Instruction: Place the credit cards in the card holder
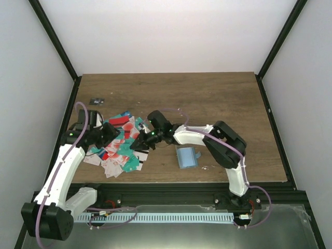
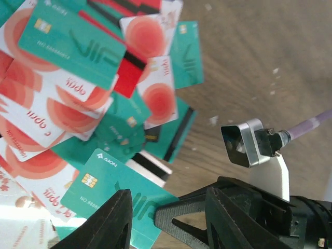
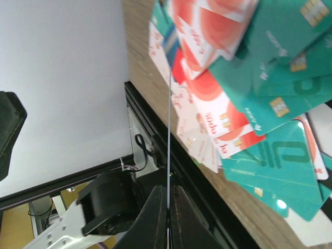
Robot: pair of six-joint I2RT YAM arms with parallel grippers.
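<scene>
Many credit cards (image 1: pixel 120 148) (red, teal, and white with red blotches) lie in a loose, overlapping heap on the wooden table (image 1: pixel 218 98), left of the card holder (image 1: pixel 188 157) and not touching it. The card holder, teal-blue and lying flat, sits by itself toward the table's near edge, and neither arm grips it.

The right end effector (image 3: pixel 168 196) is to the left of the card holder, over the edge of the heap nearest the holder. Its fingers are pressed together and pinch a single card (image 3: pixel 169 129) — the right wrist view shows it edge-on, as a thin line rising from between the fingers.

The left end effector (image 2: pixel 168 207) is farther from the card holder, at the far side of the heap. Its fingers stand spread with nothing between them. A teal card (image 2: pixel 104 181) with a gold chip, held by the right end effector, is just beyond the left end effector's left finger — whether the finger touches it cannot be told.
</scene>
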